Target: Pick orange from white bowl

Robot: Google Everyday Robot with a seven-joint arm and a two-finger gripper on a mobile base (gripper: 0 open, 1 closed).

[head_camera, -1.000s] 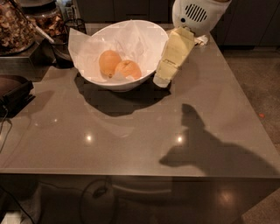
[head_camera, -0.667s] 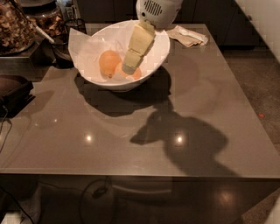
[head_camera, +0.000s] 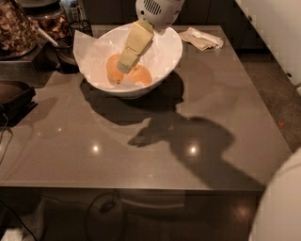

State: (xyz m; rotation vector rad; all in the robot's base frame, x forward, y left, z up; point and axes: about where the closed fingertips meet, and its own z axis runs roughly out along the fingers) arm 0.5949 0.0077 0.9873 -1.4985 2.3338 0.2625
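Note:
The white bowl [head_camera: 171, 44] stands at the back of the grey table, lined with crumpled white paper. Two fruits lie in it. The orange [head_camera: 142, 75] is the round one on the right. The taller fruit [head_camera: 112, 68] is to its left. My gripper [head_camera: 124, 67] reaches down from the white arm head [head_camera: 157, 12] into the bowl. Its cream tip hangs between the two fruits, just above and left of the orange, and hides part of both.
A crumpled beige napkin [head_camera: 203, 38] lies on the table behind and right of the bowl. Dark pots and a tray of brown bits [head_camera: 16, 28] crowd the back left. A black object [head_camera: 14, 96] sits at the left edge. The robot's white body [head_camera: 282, 207] shows at bottom right.
My gripper has moved left from outside the bowl's right rim to inside the bowl, over the fruits. The arm's shadow on the table has shifted left with it.

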